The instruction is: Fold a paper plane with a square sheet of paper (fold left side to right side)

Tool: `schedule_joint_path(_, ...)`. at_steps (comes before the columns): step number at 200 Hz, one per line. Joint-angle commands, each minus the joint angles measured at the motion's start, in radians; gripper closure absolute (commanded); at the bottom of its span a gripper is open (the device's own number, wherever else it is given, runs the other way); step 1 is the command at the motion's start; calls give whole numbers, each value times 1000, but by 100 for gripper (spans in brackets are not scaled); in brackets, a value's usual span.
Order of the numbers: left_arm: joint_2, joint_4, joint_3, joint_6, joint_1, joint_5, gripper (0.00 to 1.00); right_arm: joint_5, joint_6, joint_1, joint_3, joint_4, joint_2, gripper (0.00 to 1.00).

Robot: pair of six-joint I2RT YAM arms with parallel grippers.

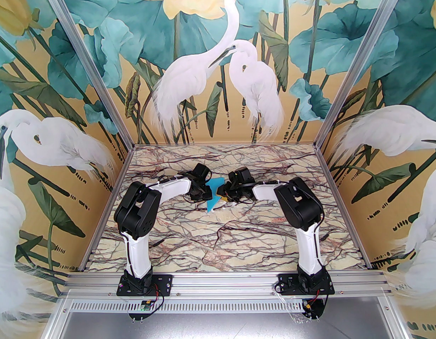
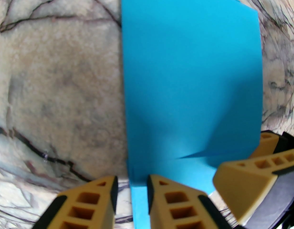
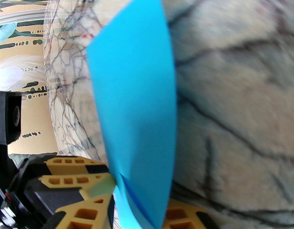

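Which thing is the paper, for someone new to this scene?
On the veined marble table, find where the left claw and right claw meet mid-table. Between them is the sheet of paper: plain bright cyan-blue, not the mural's painted teal leaves.

Square sheet of paper (image 2: pixel 192 80) matt, smooth; table (image 2: pixel 54 80) marble-look; left gripper (image 2: pixel 131 192) fingers (image 2: pixel 175 199) matt plastic.

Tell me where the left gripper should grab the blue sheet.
Pinch the square sheet of paper at its left-side edge, coming in low from the left. That thin edge is unobstructed and sits between the open fingers of the left gripper; the right gripper crowds the other side.
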Motion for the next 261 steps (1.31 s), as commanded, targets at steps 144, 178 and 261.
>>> schedule_joint_path(144,-198,330,-238,-184,-10,243,76,188,-149,43,206,-437,46,100)
schedule_joint_path(178,-168,383,-262,-204,-23,294,82,183,-150,43,235,-467,56,100)
schedule_joint_path(261,-124,338,-298,-146,-54,225,84,147,-123,41,253,-477,65,100)
